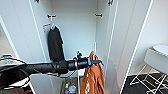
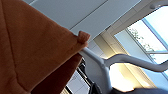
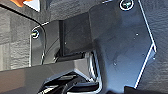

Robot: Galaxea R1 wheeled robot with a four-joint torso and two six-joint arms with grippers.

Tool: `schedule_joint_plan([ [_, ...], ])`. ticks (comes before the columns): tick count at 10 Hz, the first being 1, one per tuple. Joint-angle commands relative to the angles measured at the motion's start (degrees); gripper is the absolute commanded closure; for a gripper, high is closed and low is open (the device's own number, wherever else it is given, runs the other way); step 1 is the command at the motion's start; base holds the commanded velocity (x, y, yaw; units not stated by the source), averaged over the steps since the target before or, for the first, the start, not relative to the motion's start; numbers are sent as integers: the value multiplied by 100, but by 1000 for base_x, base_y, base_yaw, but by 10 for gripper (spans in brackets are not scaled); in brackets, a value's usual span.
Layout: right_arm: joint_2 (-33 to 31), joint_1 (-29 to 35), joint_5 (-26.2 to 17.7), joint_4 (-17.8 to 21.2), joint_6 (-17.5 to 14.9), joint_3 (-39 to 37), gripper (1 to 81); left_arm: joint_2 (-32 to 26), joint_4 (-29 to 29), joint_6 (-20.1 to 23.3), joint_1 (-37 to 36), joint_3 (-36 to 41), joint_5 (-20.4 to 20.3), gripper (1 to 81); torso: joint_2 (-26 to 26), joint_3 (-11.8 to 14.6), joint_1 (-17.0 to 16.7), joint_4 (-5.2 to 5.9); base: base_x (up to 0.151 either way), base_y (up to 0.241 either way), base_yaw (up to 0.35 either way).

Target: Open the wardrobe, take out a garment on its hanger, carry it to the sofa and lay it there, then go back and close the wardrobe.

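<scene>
The wardrobe [image 1: 125,37] stands open, both white doors swung wide. My left arm reaches in from the left, and my left gripper [image 1: 97,62] is level with the lower part of the cabinet. It is shut on the hanger [image 2: 105,65], whose pale curved bar shows close up in the left wrist view. The rust-orange garment [image 1: 93,76] hangs loose and long below the gripper, off the rail and in front of the wardrobe's right side. Its orange cloth [image 2: 32,47] covers much of the left wrist view.
A black shirt [image 1: 55,43] hangs on a white hanger from the left end of the rail. Bottles [image 1: 71,88] stand on the wardrobe floor. A white chair with wire legs [image 1: 156,61] stands to the right on dark flooring [image 1: 150,86].
</scene>
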Motion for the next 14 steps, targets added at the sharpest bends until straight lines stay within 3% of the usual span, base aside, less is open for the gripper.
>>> schedule_joint_plan([
  [1,44,245,-250,26,-1,52,10,30,215,123,-1054,154,-642,811,0,0,0,0,0,0,0],
  [7,35,201,-250,34,-1,35,10,30,180,79,-1054,119,-695,811,0,0,0,0,0,0,-19],
  [14,34,201,-171,43,8,35,10,-49,180,70,-1054,154,-695,811,2,0,2,0,0,0,-223],
])
